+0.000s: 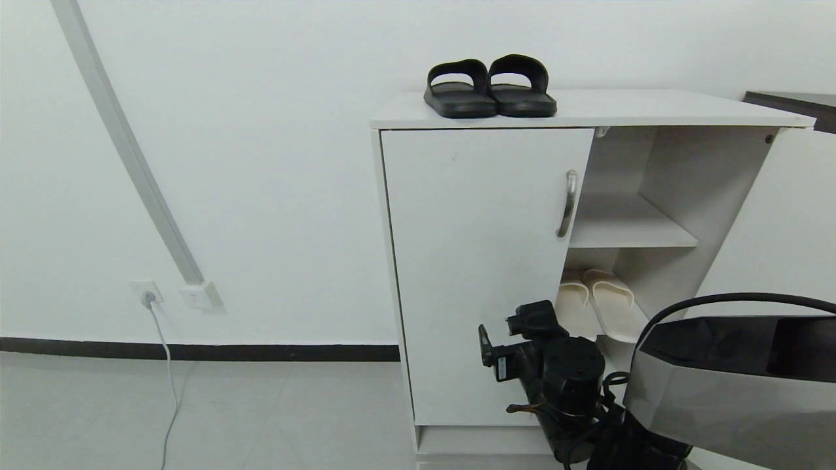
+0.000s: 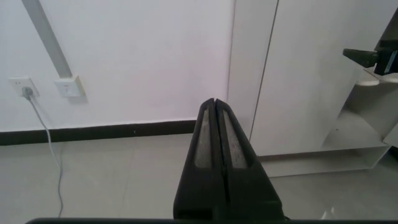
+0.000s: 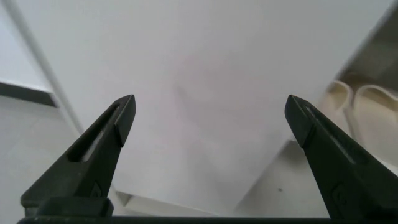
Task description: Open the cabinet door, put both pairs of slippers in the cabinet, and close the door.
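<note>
Nearest the head camera, the right gripper (image 1: 508,331) is held before the closed left door (image 1: 480,274), its fingers spread wide with nothing between them. The left gripper (image 2: 214,107) is clenched on nothing. Black slippers (image 1: 490,88) are set on the cabinet top (image 1: 653,104), at 12 o'clock. They are judged light and rubbery, best pinched across the strap. Cream slippers (image 1: 597,307) are lodged on the bottom shelf behind the open right door (image 1: 777,228).
</note>
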Controlling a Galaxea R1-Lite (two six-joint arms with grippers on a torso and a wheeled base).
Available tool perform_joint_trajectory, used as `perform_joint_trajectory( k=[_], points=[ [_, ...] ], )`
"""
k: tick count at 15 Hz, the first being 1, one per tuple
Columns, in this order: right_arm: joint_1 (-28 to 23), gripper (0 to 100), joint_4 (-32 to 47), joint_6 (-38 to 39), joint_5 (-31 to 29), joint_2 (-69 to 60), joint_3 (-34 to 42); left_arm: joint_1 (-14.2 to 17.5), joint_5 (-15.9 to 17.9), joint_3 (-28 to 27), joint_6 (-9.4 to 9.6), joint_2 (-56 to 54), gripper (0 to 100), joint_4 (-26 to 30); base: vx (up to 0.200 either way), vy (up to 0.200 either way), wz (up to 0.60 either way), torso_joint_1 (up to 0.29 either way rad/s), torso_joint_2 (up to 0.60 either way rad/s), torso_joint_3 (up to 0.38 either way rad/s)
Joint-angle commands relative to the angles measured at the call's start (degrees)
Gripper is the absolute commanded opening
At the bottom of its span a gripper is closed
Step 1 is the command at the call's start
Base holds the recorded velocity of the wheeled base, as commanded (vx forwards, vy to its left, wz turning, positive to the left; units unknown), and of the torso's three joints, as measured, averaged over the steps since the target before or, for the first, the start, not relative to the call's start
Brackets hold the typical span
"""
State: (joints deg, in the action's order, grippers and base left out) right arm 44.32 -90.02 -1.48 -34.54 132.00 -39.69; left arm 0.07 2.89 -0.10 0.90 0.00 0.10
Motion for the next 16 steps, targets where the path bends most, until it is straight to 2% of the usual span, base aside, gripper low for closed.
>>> perform_joint_trajectory(
  k=[1, 16],
  points=[
    [0.1, 100, 0.0, 0.0, 0.2, 0.5, 0.1, 0.0, 0.0, 0.0, -0.02, 0.1, 0, 0.0, 0.0, 0.0, 0.0, 0.0, 0.0, 0.0],
    [-0.6, 100, 0.0, 0.1, 1.9, 0.8, 1.3, 0.0, -0.1, 0.0, -0.02, 0.1, 0, 0.0, 0.0, 0.0, 0.0, 0.0, 0.0, 0.0]
  ],
)
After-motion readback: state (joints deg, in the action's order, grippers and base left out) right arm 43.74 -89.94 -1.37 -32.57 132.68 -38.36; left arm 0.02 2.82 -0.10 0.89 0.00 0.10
